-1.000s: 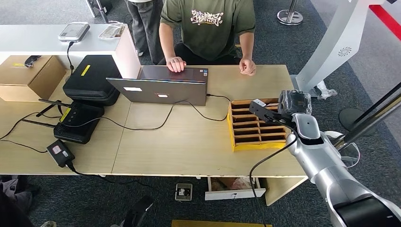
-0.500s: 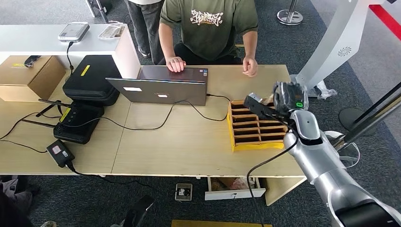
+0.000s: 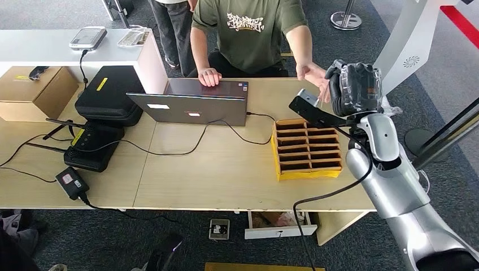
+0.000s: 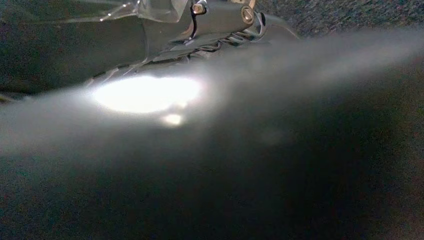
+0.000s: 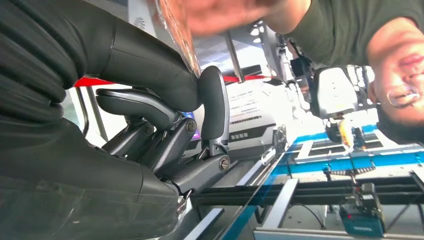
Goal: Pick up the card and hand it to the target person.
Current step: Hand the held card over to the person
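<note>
My right hand [image 3: 319, 110] is raised above the table's far right, over the divided box [image 3: 279, 161]. It pinches the card [image 3: 305, 100] between thumb and a finger; in the right wrist view the card [image 5: 178, 31] shows edge-on, thin and orange-tinted, above the thumb [image 5: 150, 65]. The person in a green T-shirt [image 3: 248, 34] sits across the table, with one hand [image 3: 312, 72] reaching to the card's far end [image 5: 220, 12]. Whether that hand grips the card I cannot tell. In the left wrist view, my left hand [image 4: 220, 20] is a blurred grey linkage.
An open laptop [image 3: 195, 101] stands mid-table with the person's other hand [image 3: 210, 76] on it. Black cases [image 3: 107, 93], a controller [image 3: 90, 147] and cables lie to the left, a cardboard box [image 3: 34, 90] at the far left. A white post [image 3: 404, 51] stands to the right.
My right hand has lifted the card up from over the divided box and toward the person. The person's hand has left the table and come to meet the card.
</note>
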### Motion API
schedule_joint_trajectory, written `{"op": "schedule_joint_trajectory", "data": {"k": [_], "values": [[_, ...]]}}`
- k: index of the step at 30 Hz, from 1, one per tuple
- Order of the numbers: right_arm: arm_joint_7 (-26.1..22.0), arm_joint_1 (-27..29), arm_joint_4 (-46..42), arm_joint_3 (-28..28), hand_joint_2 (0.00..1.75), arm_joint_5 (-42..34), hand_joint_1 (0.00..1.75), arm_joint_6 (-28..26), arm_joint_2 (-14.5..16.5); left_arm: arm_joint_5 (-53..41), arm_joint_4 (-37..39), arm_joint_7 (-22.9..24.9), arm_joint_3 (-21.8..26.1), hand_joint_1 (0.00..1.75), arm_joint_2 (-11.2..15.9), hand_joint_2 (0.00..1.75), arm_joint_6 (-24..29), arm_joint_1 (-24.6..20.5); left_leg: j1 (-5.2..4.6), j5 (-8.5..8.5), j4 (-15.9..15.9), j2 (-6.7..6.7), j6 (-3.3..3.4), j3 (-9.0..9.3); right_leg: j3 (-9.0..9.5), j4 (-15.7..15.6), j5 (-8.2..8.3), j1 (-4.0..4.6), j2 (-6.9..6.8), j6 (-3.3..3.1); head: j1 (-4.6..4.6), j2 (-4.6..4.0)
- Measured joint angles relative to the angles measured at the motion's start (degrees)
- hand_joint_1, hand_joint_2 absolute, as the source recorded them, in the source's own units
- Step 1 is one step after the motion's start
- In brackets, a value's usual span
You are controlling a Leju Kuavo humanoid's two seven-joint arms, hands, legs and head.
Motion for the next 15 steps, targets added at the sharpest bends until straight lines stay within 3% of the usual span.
{"op": "schedule_joint_trajectory", "data": {"k": [4,5,8,9,15], "values": [[-0.2,0.6,-1.3,0.0,1.75,-0.1,1.73,0.1,0.0,0.0,0.0,0.0,0.1,0.0,0.1,0.0,0.0,0.0,0.0,0.0,0.0,0.0,0.0,0.0,0.0,0.0,0.0,0.0,-0.01,0.0,0.0,0.0],[-0.3,0.8,-1.4,0.0,1.75,-0.1,1.48,0.2,0.0,0.0,0.0,0.0,0.1,0.0,0.1,0.0,0.0,0.0,0.0,0.0,0.0,0.0,0.0,0.0,0.0,0.0,0.0,0.0,-0.01,0.0,0.0,0.0],[-0.5,1.4,-1.9,0.0,1.75,-0.2,0.19,0.3,0.0,0.0,0.0,0.0,0.1,0.0,0.1,0.0,0.0,0.0,0.0,0.0,0.0,0.0,0.0,-0.01,0.01,0.0,0.0,0.0,-0.01,0.0,0.0,0.0],[-0.6,1.5,-2.1,0.0,1.75,-0.4,0.0,0.5,0.0,0.0,0.0,0.0,0.1,0.0,0.1,0.0,0.0,0.0,0.0,0.0,0.0,0.0,0.0,-0.01,0.0,0.0,0.0,0.0,-0.01,0.0,0.0,0.0],[-0.7,2.2,-2.3,0.0,1.75,-1.3,0.0,1.5,0.0,0.0,0.0,0.1,0.2,0.0,0.1,0.0,0.0,0.0,0.0,0.0,0.0,0.0,0.0,-0.01,0.0,0.0,0.0,0.0,-0.01,0.0,0.0,0.0]]}}
